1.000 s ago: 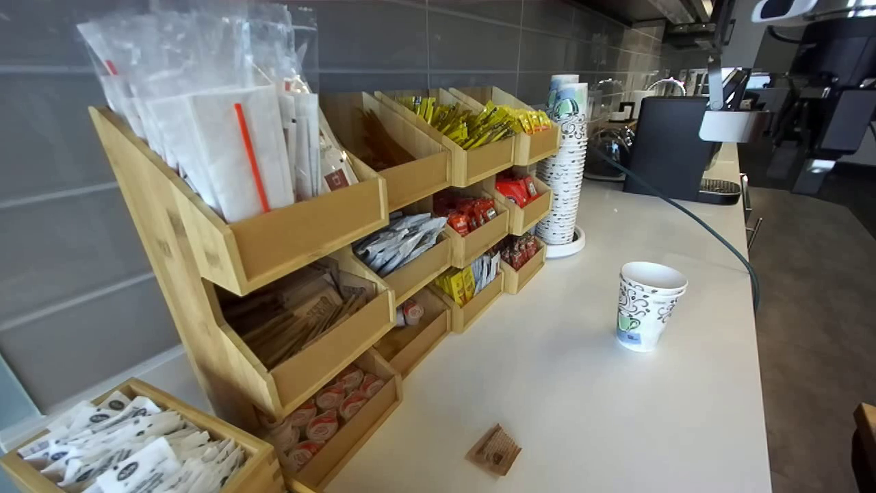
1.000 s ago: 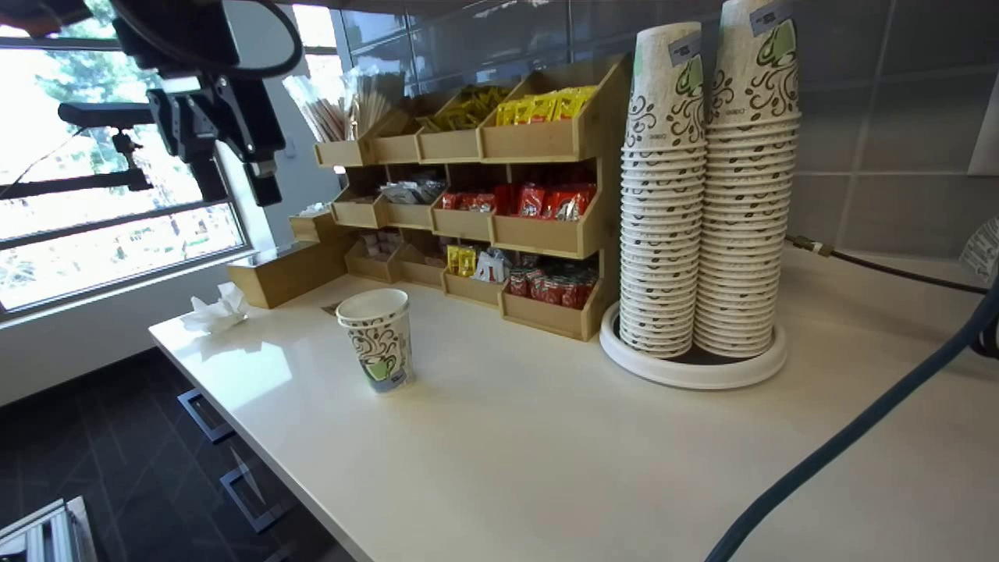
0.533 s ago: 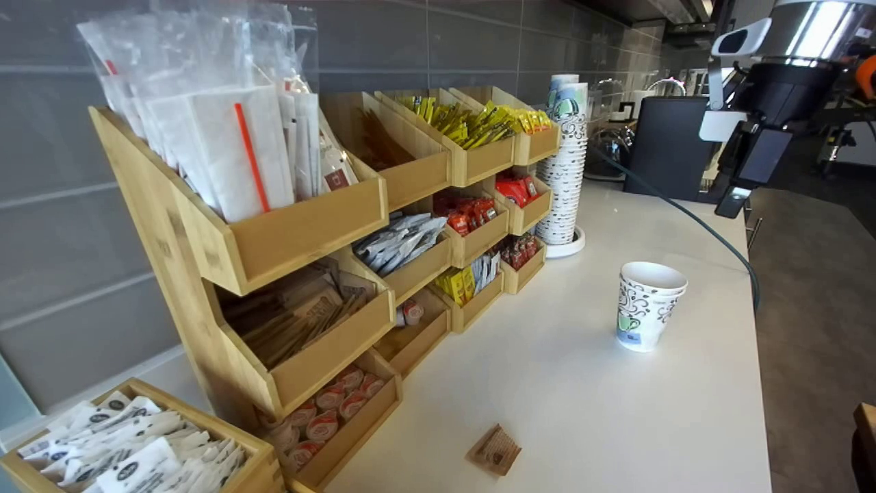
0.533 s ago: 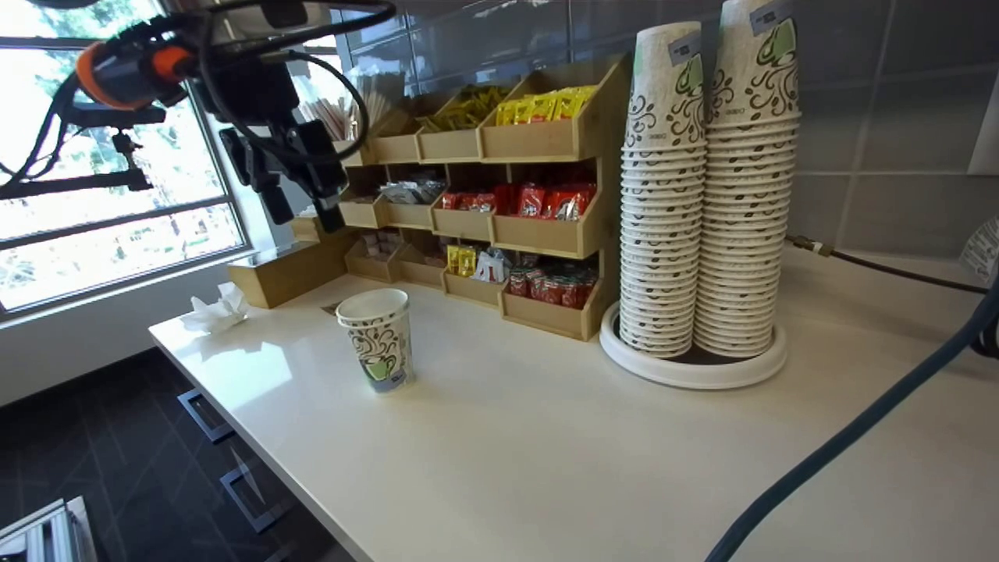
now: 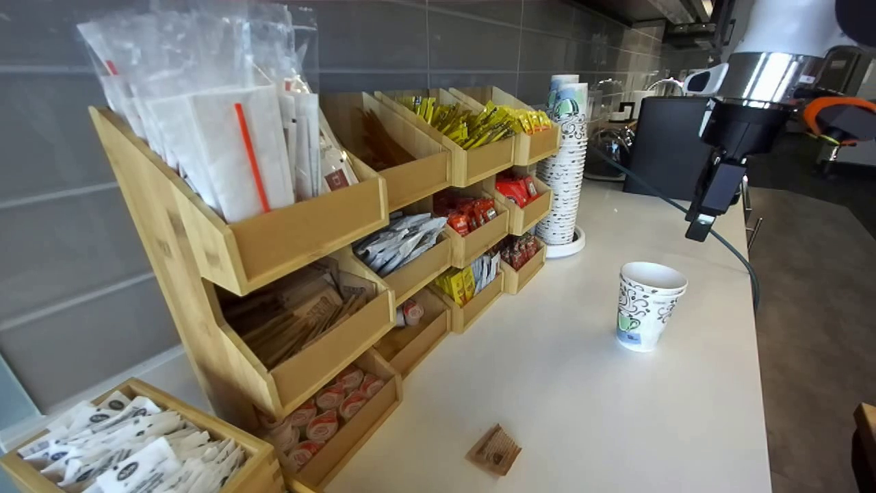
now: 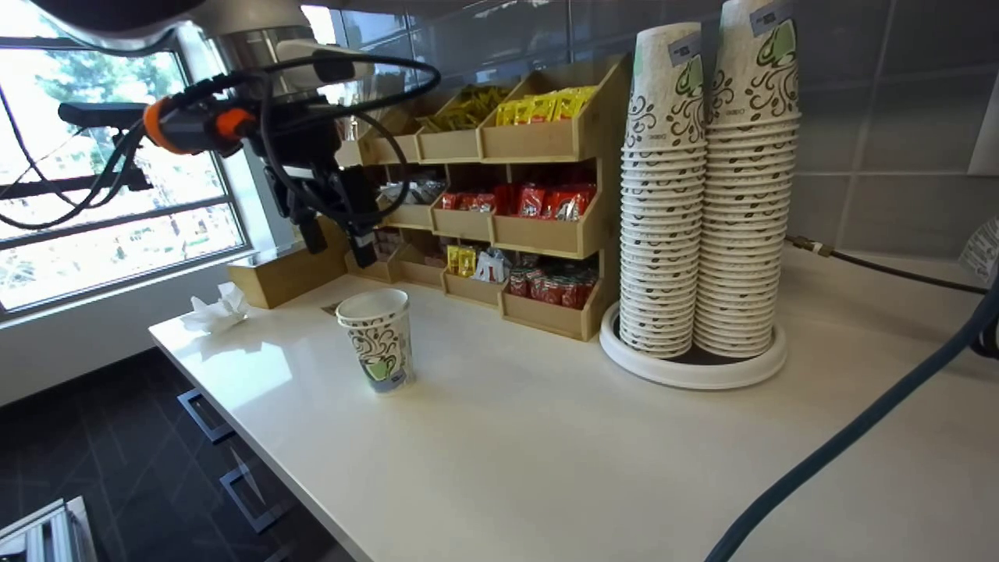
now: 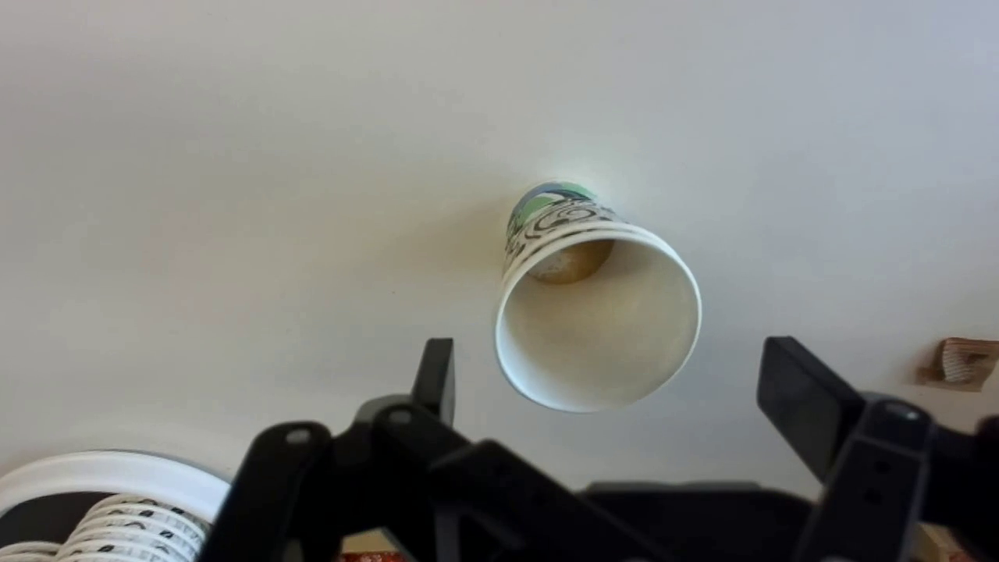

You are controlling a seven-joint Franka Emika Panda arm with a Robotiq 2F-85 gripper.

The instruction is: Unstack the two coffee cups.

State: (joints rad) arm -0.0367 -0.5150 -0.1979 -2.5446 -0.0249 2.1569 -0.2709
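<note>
Poised with tool (image 6: 339, 246) spread wide, above coffee cups (image 6: 378, 343) nested upright on surface (image 6: 484, 437); framed between fingers (image 7: 437, 375) in wrist view. Probably needs lowering along cups' axis.

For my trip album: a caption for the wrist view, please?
Open gripper facing two nested paper cups on a white counter.

Looks like paper w/ smth finish on coffee cups (image 5: 649, 308); grained wood on condiment rack (image 5: 308, 231). Looks v. glossy on countertop (image 6: 484, 460); matt on gripper fingers (image 7: 804, 406).
</note>
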